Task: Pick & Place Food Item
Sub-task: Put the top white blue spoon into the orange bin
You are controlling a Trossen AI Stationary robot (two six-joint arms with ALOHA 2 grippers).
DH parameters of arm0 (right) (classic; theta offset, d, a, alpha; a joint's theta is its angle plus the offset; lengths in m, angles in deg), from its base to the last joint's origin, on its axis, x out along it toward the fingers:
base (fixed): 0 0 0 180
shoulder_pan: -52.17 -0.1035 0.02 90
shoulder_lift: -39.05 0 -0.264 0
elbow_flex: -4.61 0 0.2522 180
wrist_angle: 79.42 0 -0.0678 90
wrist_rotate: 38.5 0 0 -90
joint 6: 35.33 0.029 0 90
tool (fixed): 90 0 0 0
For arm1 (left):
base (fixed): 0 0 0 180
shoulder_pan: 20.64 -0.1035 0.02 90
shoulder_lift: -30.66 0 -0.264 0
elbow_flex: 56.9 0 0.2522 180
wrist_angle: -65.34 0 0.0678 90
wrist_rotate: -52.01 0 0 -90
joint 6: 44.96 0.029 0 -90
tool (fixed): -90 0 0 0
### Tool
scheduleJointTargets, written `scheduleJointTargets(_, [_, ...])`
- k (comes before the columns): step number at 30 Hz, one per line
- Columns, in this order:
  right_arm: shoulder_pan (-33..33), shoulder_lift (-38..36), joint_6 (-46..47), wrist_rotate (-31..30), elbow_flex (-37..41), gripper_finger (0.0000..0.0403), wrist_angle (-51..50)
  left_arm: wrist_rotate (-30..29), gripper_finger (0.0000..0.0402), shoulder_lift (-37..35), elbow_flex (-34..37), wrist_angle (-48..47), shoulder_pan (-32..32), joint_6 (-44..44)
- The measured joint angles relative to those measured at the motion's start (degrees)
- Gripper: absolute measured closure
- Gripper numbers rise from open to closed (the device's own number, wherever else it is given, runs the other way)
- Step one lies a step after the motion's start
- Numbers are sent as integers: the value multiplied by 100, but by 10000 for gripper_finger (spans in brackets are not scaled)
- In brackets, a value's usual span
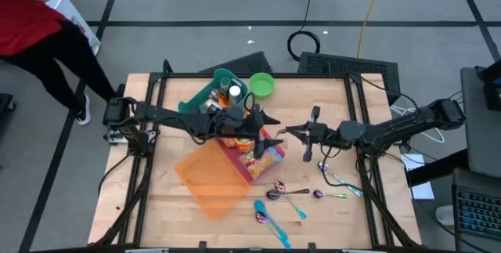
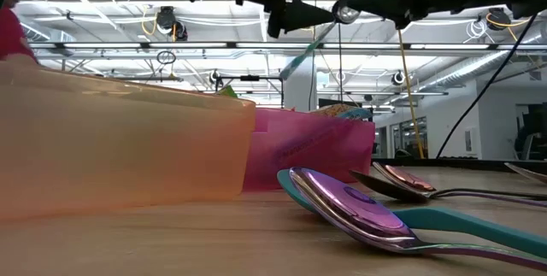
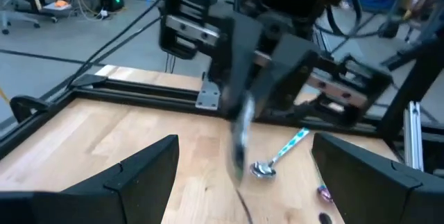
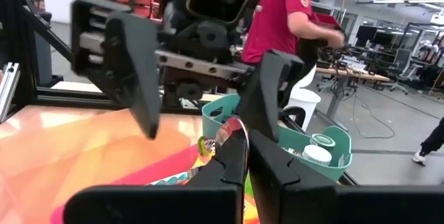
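Above pink bin (image 1: pixel 252 156), left gripper (image 1: pixel 268 131) spread wide, right gripper (image 1: pixel 286 133) pinched closed opposite, spoons (image 1: pixel 275 192) nearby.

Two dark, slender jointed arms — matte black housings throughout. The left gripper (image 1: pixel 266 130) has broad wedge-shaped black fingers (image 4: pixel 135 71) on a ribbed metal rail; the right gripper (image 1: pixel 283 133) has the same fingers.

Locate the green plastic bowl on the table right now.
In the high view, the round green plastic bowl sits near the table's far edge, about midway across, just right of the teal plastic caddy and beyond the pink food bin.
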Motion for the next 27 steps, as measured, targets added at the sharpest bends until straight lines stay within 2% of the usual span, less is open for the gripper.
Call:
scheduleJointTargets(3, [0, 32, 0, 1, 0, 403, 4, -71, 70, 2, 0, 2, 56, 50])
scheduleJointTargets(6, [0, 28, 26, 2, 0, 403, 33, -71, 96, 0, 0, 78, 60, 58])
scheduleJointTargets(16, [0, 28, 43, 4, 0, 403, 35, -73, 274, 0, 0, 61, 21, -204])
scheduleJointTargets(20, [0, 28, 46, 5, 0, 403, 34, -75, 330, 0, 0, 61, 23, -215])
scheduleJointTargets(23, [0, 28, 47, 16, 0, 403, 46, -77, 357, 0, 2, 63, 21, -221])
scheduleJointTargets(27, [0, 28, 50, 13, 0, 403, 49, -80, 367, -2, 2, 63, 21, -296])
